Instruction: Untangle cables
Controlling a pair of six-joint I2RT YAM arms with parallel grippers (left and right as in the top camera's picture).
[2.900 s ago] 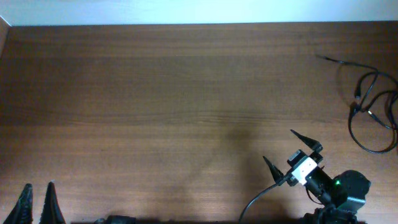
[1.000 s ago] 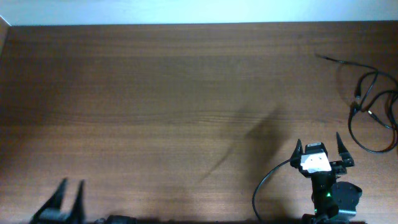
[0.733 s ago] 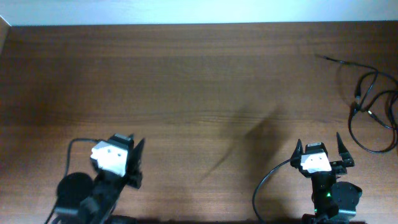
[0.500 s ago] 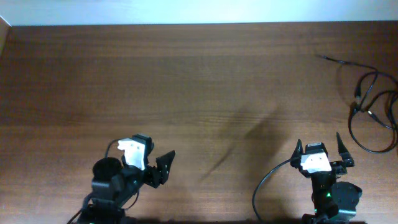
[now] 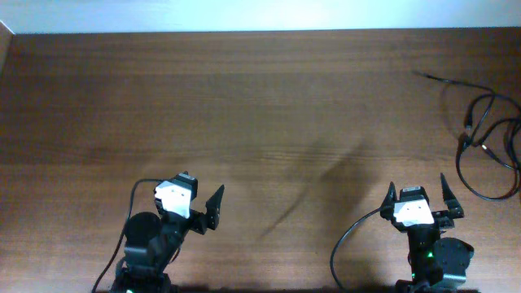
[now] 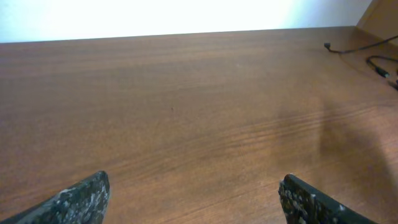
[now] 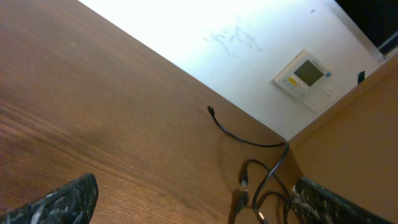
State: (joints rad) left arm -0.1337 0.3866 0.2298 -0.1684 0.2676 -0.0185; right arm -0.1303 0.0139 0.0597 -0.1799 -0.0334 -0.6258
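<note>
The cables [image 5: 470,122] are thin black cords in loose overlapping loops with small plug ends, lying at the table's far right edge. One loose end trails up and to the left. My right gripper [image 5: 417,185] stands open near the front edge, well short of the cables and touching none. In the right wrist view the cables [image 7: 268,172] lie ahead and to the right of the right gripper [image 7: 196,182]. My left gripper [image 5: 202,189] is open at the front left over bare wood. In the left wrist view the left gripper [image 6: 193,180] is empty, with the cables [image 6: 349,49] far off at top right.
The brown wooden table [image 5: 244,106] ends at a white wall along the back. A wooden side panel [image 7: 357,143] rises right beside the cables, and a white wall controller [image 7: 303,73] hangs above. The right arm's own thick black cable [image 5: 346,240] curves beside its base.
My left arm has swung in from the front left corner toward the middle, and its jaws have opened wide. The right arm and the cables have stayed still over the last second.
</note>
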